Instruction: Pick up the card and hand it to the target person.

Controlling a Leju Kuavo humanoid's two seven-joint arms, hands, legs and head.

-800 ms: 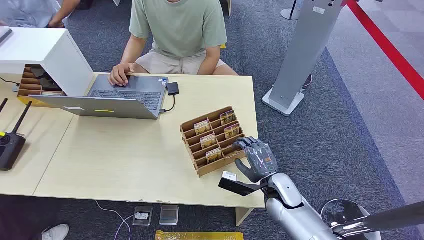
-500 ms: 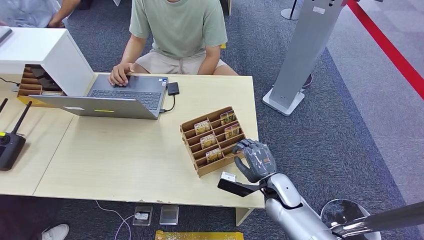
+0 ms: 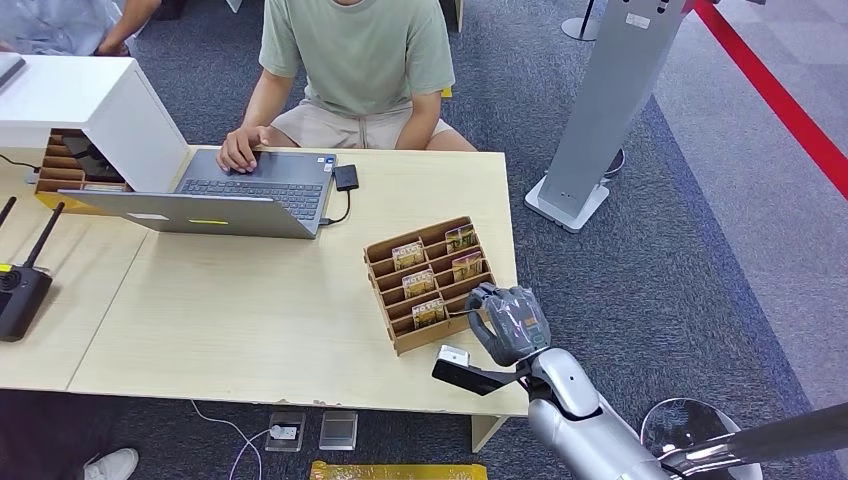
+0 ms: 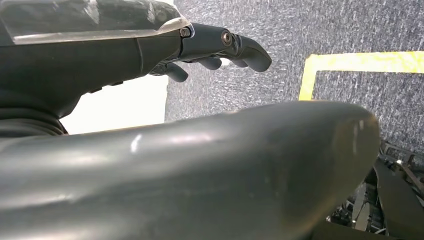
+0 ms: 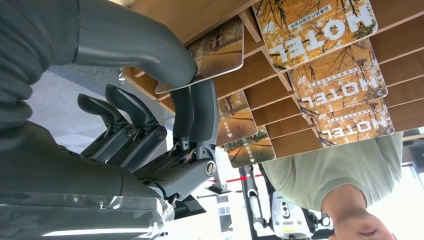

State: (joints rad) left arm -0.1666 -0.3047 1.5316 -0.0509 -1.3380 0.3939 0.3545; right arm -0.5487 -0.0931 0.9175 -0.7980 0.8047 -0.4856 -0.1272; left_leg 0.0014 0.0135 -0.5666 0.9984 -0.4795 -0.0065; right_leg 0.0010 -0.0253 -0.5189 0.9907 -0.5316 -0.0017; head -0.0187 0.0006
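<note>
A wooden card holder (image 3: pixel 440 336) stands on the table's right side with several hotel cards (image 3: pixel 418 284) in its slots. My right hand (image 3: pixel 510 324) is at the holder's near right corner. In the right wrist view its thumb (image 5: pixel 150 47) lies on one card (image 5: pixel 217 47) and its fingers (image 5: pixel 196 115) press from the other side, so the card is pinched while it stays at its slot. Other "HOTEL" cards (image 5: pixel 320 25) stand beside it. The person (image 3: pixel 355 50) in a green shirt sits at the far side. My left hand (image 4: pixel 215 47) hangs over the carpet, holding nothing, fingers loosely apart.
An open laptop (image 3: pixel 240 190) with the person's hand on it lies at the table's far side, next to a white box (image 3: pixel 90 100). A black antenna device (image 3: pixel 20 285) sits at the left. A grey stand (image 3: pixel 600 110) rises right of the table.
My right hand has drawn slightly toward me and to the left along the holder's corner. The holder has shifted a little with it.
</note>
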